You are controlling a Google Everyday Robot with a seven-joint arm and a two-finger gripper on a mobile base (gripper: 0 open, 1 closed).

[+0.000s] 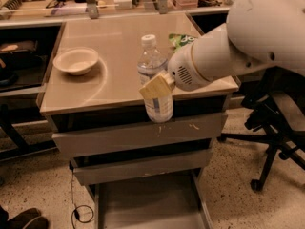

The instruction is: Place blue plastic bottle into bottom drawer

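Camera view: the bottle (151,65) hangs upright just past the front edge of the cabinet top (109,82), its base level with the top drawer (114,138). The gripper (155,87) is clamped round its middle. The bottom drawer (143,202) stands open below. A bowl (76,61) sits to the left.

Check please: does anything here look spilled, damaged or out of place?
Only small wear: the top drawer front has pale scratches near its right end. Nothing is spilled. The bottle is held upright in the shut gripper, in front of the table, above the open bottom drawer.
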